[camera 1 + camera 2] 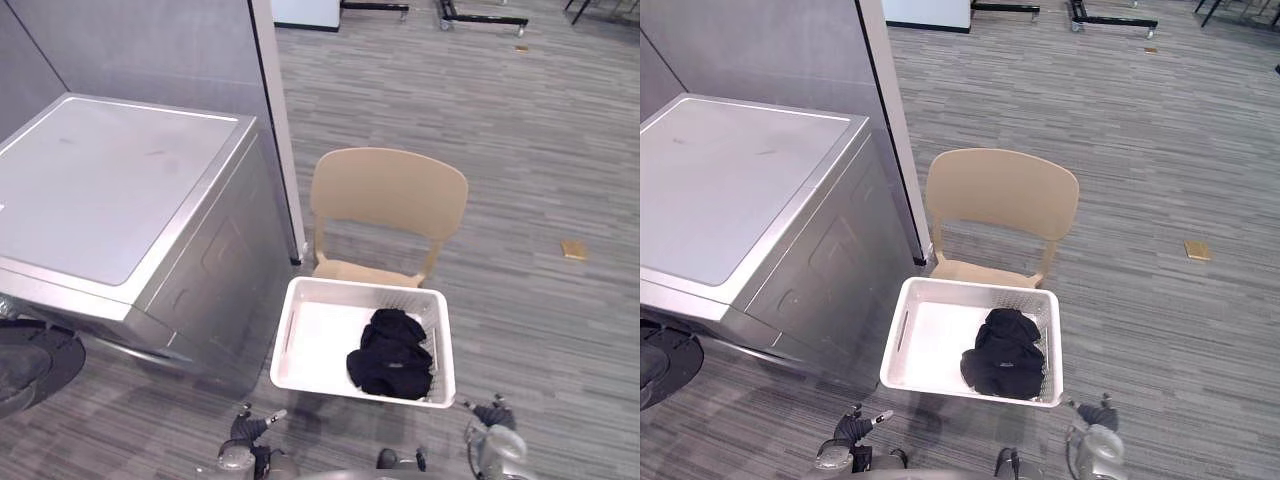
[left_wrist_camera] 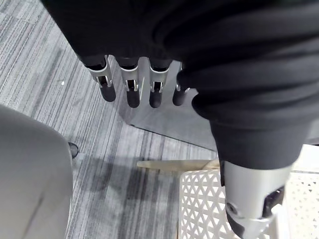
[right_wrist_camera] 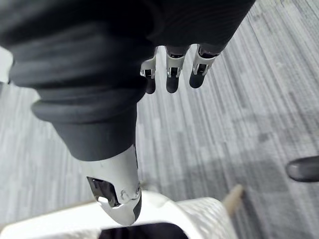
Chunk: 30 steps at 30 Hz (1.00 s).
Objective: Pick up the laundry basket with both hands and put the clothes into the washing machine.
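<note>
The washing machine [image 1: 110,190] is standing left of the chair [image 1: 388,195]. My left hand [image 2: 133,94] is hanging empty, fingers straight, near the laundry basket [image 1: 283,345] on the seat. Black clothes [image 1: 390,355] are lying in its right side. My right hand [image 3: 172,74] is likewise empty. I should be taking both side rims evenly.

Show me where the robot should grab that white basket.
Probably by its two short ends, one hand from each side. The basket sits level, long side facing the robot, with a handle slot in its left wall. The left hand and right hand hover open near those ends. The black clothes lie rightward.
</note>
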Available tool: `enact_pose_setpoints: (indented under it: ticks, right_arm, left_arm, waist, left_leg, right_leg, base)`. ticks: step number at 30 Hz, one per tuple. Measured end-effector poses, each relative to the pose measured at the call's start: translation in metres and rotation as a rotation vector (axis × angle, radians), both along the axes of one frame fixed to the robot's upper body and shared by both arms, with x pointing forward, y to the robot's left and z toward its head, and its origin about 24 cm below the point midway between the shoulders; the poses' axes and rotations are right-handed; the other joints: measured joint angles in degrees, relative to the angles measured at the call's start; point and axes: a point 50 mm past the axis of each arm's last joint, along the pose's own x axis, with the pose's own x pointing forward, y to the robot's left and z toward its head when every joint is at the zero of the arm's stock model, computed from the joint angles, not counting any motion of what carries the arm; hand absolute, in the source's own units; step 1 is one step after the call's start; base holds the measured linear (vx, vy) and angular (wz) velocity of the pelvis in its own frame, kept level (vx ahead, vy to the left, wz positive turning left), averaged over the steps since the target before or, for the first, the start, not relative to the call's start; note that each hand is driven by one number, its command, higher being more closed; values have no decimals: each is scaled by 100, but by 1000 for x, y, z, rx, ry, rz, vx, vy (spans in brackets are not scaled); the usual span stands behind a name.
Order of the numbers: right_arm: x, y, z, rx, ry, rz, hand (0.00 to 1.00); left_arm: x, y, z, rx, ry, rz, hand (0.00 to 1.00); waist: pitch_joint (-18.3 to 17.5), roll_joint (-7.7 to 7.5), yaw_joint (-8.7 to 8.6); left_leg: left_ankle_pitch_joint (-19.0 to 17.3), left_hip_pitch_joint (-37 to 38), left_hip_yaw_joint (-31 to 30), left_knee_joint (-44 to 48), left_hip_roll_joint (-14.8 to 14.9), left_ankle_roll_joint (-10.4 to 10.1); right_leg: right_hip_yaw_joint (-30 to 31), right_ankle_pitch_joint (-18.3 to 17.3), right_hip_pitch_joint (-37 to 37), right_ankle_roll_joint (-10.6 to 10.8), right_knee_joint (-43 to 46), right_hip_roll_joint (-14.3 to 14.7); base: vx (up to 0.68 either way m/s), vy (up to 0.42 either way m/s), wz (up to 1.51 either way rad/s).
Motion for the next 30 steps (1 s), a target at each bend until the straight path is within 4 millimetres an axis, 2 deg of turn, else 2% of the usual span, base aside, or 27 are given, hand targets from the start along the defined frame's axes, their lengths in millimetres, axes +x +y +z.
enact_pose_setpoints:
  ticks: [2, 3, 4, 7, 9, 15, 17, 19, 21, 22, 25, 27, 29, 30]
  right_arm:
    - [16, -19, 40, -196, -124, 70, 0]
    - [20, -22, 51, -252, -150, 100, 0]
    - [30, -24, 69, -351, -194, 168, 0]
    - [47, -18, 93, -503, -236, 313, 0]
    - [62, -3, 105, -577, -271, 471, 0]
    - [85, 38, 108, -612, -279, 867, 0]
    - [93, 57, 103, -604, -270, 1053, 0]
    - [103, 66, 100, -631, -237, 1156, 0]
    - [115, 66, 99, -684, -185, 1221, 0]
    - [123, 63, 100, -727, -152, 1240, 0]
    - [142, 47, 100, -806, -46, 1229, 0]
    - [159, 38, 112, -902, -3, 1205, 0]
    - [176, 30, 128, -984, 11, 1151, 0]
    - [188, 22, 146, -1055, 8, 1098, 0]
  left_arm:
    - [-2, 2, 0, 6, 4, -4, 0]
    - [-3, 2, 0, 9, 6, -9, 0]
    - [-6, 6, -1, 19, 11, -12, 0]
    - [-9, 15, 0, 56, 17, -51, 0]
    - [-10, 18, 1, 68, 12, -64, 0]
    - [-7, 21, 2, 67, -4, -93, 0]
    - [-4, 28, 5, 88, -19, -99, 0]
    - [-3, 31, 6, 101, -22, -116, 0]
    - [-2, 33, 7, 109, -24, -123, 0]
    - [-1, 33, 7, 110, -27, -127, 0]
    - [7, 32, 9, 112, -45, -130, 0]
    - [18, 32, 14, 113, -85, -123, 0]
    - [30, 32, 19, 121, -128, -109, 0]
    - [39, 31, 23, 121, -164, -98, 0]
  waist:
    - [-23, -15, -42]
    - [-23, -14, -60]
    - [-31, -22, -118]
    - [-79, -98, -113]
    - [-88, -110, -108]
    - [-69, -105, -64]
    - [34, -161, 54]
    - [223, -135, 50]
    - [383, -106, 98]
    - [542, -56, 192]
    - [895, 22, 263]
    - [1264, 37, 352]
    - [1468, 59, 361]
    - [1648, 72, 365]
  left_leg:
    - [1, 65, 120, -36, -86, 2]
    - [1, 79, 128, -48, -106, 2]
    - [4, 124, 157, -120, -135, 6]
    - [19, 112, 250, -214, -161, 28]
    - [19, 83, 264, -262, -183, 28]
    - [34, -180, 239, -549, -216, 26]
    - [80, -387, 216, -496, -261, 57]
    - [88, -555, 87, -459, -308, 65]
    - [112, -810, -6, -365, -347, 89]
    - [186, -996, -99, -319, -379, 118]
    - [404, -1360, -298, -298, -422, 115]
    - [504, -1497, -430, -271, -427, 107]
    - [541, -1735, -547, -193, -448, 112]
    - [578, -1909, -560, -172, -471, 123]
  right_leg:
    - [116, 160, 87, 68, -233, -33]
    - [128, 204, 107, 83, -285, -48]
    - [148, 284, 149, 107, -394, -61]
    - [199, 453, 148, 124, -623, -58]
    - [265, 580, 141, 124, -781, -58]
    - [265, 792, -188, 152, -902, -56]
    - [263, 884, -351, 150, -892, -93]
    - [139, 862, -415, 173, -834, -149]
    - [98, 845, -646, 153, -750, -190]
    - [33, 855, -808, 146, -684, -225]
    - [-156, 898, -1123, 141, -477, -291]
    - [-238, 893, -1262, 129, -331, -305]
    - [-318, 878, -1492, 104, -161, -337]
    - [-319, 876, -1707, 101, -41, -374]
  base:
    - [-19, 62, -21]
    - [-35, 61, -13]
    - [-50, 70, -12]
    - [-81, 55, -12]
    - [-108, 29, -8]
    - [-165, 21, 3]
    - [-161, 4, 0]
    - [-177, 2, 29]
    - [-124, 21, 30]
    - [-80, 23, 28]
    - [-74, 14, 40]
    - [-60, -25, 27]
    - [-70, -24, 17]
    - [-54, -9, 6]
